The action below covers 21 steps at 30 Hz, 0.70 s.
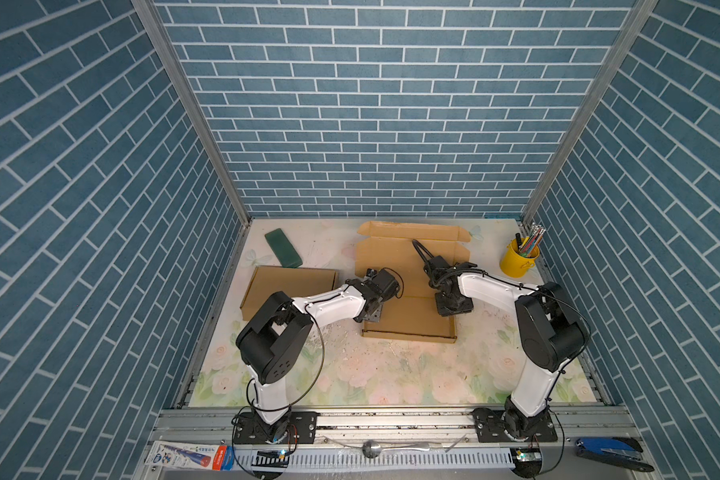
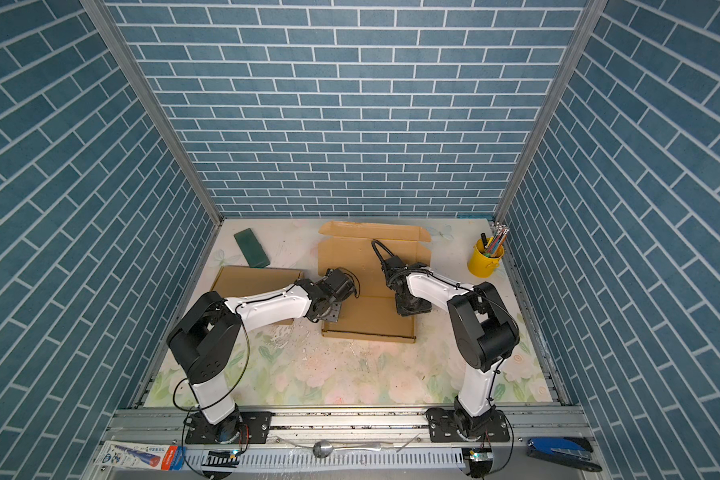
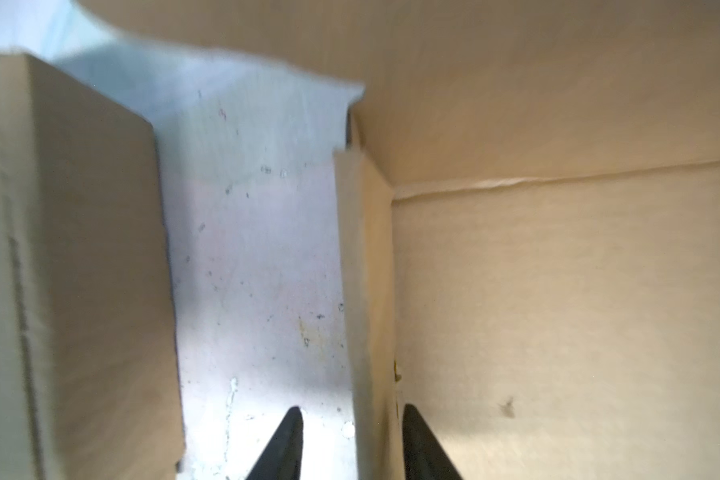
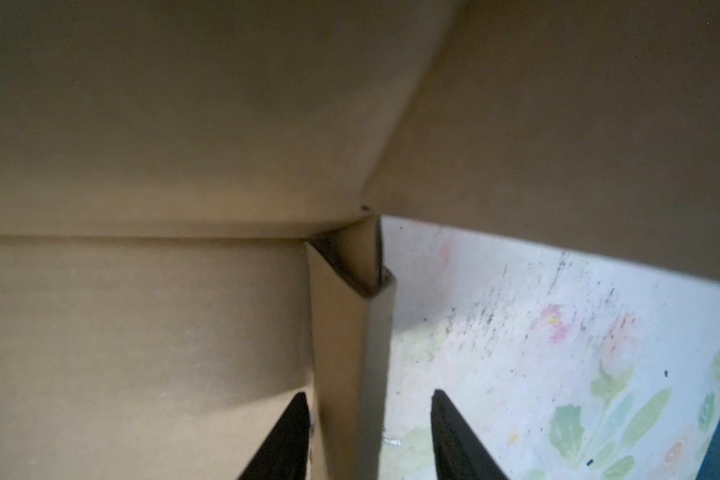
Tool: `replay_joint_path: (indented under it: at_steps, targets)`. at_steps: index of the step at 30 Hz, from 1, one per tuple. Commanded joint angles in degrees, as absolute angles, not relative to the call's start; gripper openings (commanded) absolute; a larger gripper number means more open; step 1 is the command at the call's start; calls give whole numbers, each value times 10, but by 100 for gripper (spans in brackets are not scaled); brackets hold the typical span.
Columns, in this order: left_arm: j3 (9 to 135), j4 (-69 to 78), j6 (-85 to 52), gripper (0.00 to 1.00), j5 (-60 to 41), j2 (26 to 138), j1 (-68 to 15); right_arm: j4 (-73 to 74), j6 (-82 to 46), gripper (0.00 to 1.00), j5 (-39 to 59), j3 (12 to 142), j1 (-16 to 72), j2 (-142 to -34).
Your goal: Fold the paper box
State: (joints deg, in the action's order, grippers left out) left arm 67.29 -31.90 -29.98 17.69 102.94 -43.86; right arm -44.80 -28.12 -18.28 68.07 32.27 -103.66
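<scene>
The brown paper box (image 1: pixel 408 322) lies mid-table in both top views, its lid (image 1: pixel 400 253) raised, leaning toward the back wall. My left gripper (image 1: pixel 371 316) points down over the box's left side wall. In the left wrist view that gripper (image 3: pixel 351 406) is open, astride the standing wall (image 3: pixel 366 291), with a gap on the table side. My right gripper (image 1: pixel 454 305) hangs over the right side wall. The right wrist view shows it (image 4: pixel 369 392) open too, astride the doubled-over wall (image 4: pixel 350 332), with one finger (image 4: pixel 454 436) well clear of the card.
A second, closed cardboard box (image 1: pixel 292 291) lies just behind the left arm. A dark green flat case (image 1: pixel 283 247) sits at the back left. A yellow cup of pens (image 1: pixel 518 259) stands at the back right. Blue brick-patterned walls close in three sides.
</scene>
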Motion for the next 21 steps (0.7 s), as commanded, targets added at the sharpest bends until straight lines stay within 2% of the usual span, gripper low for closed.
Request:
replay_joint_path:
  at_steps: [1,10,21]
  targets:
    - [686,-331,-297,45,173,1013,-433,-466,-286,51,-169,693,324,-1015]
    - [683,-317,-289,47,167,1001,-432,-455,-293,61,-122,696,312,-991]
    - [680,-311,-263,54,184,964,-432,-457,-285,64,-92,703,292,-962]
